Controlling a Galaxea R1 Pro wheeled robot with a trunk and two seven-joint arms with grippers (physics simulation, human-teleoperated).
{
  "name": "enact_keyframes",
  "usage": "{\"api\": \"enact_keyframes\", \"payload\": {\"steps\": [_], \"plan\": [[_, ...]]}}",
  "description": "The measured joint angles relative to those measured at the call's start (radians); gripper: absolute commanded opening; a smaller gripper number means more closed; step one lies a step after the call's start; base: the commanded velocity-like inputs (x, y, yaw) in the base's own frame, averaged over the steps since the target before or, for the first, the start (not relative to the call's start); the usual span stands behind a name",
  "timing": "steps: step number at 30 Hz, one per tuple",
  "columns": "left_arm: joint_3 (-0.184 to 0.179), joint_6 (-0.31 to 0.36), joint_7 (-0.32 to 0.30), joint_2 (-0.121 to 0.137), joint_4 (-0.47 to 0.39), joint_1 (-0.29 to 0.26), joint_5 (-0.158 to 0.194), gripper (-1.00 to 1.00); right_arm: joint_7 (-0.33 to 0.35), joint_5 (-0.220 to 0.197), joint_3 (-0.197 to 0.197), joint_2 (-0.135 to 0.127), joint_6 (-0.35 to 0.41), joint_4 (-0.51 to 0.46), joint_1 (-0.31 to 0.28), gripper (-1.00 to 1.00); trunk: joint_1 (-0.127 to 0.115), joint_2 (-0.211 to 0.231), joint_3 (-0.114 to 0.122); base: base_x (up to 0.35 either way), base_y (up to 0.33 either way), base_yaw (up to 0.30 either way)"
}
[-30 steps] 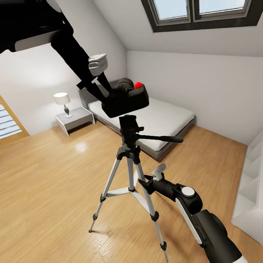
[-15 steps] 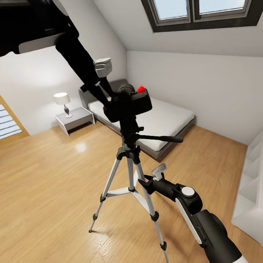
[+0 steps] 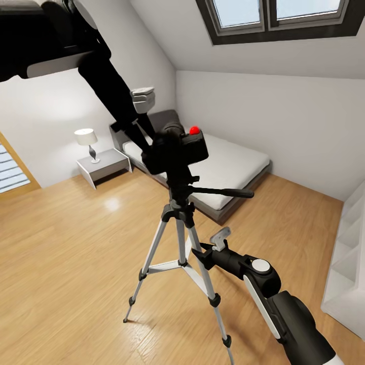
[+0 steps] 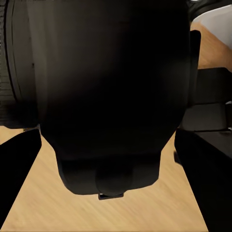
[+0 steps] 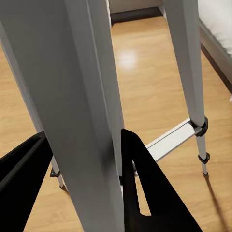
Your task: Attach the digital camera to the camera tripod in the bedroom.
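While the left gripper (image 3: 147, 144) grips the digital camera (image 3: 177, 150) right atop the camera tripod (image 3: 181, 223) head, the right gripper (image 3: 198, 252) clamps 1 leg. Risk: releasing before it seats could drop it.

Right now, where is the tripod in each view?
Head: tripod stands at centre, the camera at its head.
Left wrist: can't make it out; the dark camera covers most of the picture.
Right wrist: tripod leg between the fingers.
Shared landmark: wood floor.

Matt black plastic digital camera (image 3: 177, 150), smooth silver metal camera tripod (image 3: 181, 238) legs, glossy wood floor (image 3: 76, 253)
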Motion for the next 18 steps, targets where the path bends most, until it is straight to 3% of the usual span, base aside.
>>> {"api": "enact_keyframes", "payload": {"steps": [11,12,18], "plan": [[-0.017,0.000,0.000,0.004,-0.002,-0.006,0.000,-1.00,0.000,0.000,0.001,0.000,0.000,-0.001,0.000,-1.00,0.000,0.000,0.000,0.000,0.000,0.000],[-0.018,0.000,0.000,0.004,-0.002,-0.006,0.000,1.00,0.000,0.000,0.001,0.000,0.000,-0.001,0.000,-1.00,0.000,0.000,0.000,0.000,0.000,0.000],[-0.019,-0.002,0.001,0.009,-0.002,-0.012,0.000,1.00,0.000,0.000,0.001,0.000,-0.001,0.000,0.000,-1.00,0.000,0.000,0.000,0.000,0.000,0.000]]}}
